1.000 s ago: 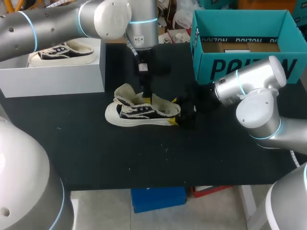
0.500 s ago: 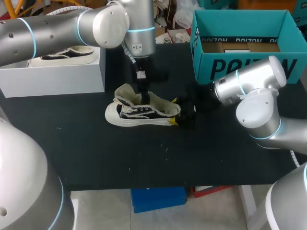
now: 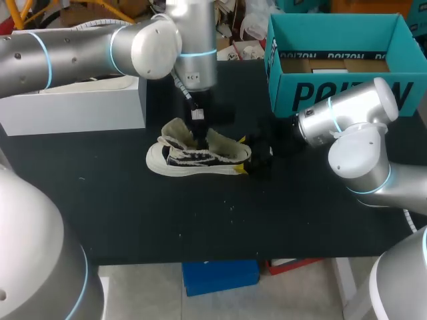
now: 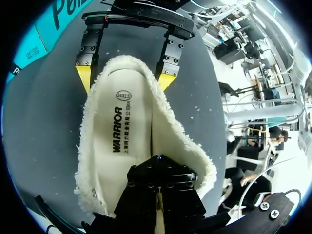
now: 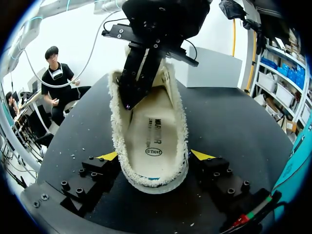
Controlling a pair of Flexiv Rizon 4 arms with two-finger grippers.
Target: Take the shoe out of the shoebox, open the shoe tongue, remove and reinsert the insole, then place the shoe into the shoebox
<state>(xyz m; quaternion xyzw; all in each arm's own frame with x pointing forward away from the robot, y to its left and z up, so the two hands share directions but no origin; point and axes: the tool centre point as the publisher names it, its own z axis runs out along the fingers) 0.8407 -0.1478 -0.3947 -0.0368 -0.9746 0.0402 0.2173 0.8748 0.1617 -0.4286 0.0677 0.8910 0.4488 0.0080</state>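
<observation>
From the head view, the left gripper's [image 3: 199, 138] lower end is hidden inside the shoe [image 3: 190, 159]. The left arm [image 3: 67, 43] covers nearly everything in the white box [image 3: 73, 107] at far left. The right arm [image 3: 353, 113] hides part of the teal shoebox's [image 3: 333, 37] front face. In the left wrist view, the insole's [image 4: 129, 134] toe end is hidden under that gripper's black body.

This was a robotics lab bench. Two heavy silver robot arms with glowing blue joint rings, the left arm [image 3: 73, 40] and the right arm [image 3: 357, 110], met over a matte black table top [image 3: 200, 220] flecked with pale lint. Ahead of the jaws of the right gripper [image 5: 155, 156], which clasped a fleece-lined canvas shoe [image 5: 151, 131], stood a plain white box [image 5: 214, 68]. Behind them stood an open teal cardboard shoebox [image 3: 313, 92].
</observation>
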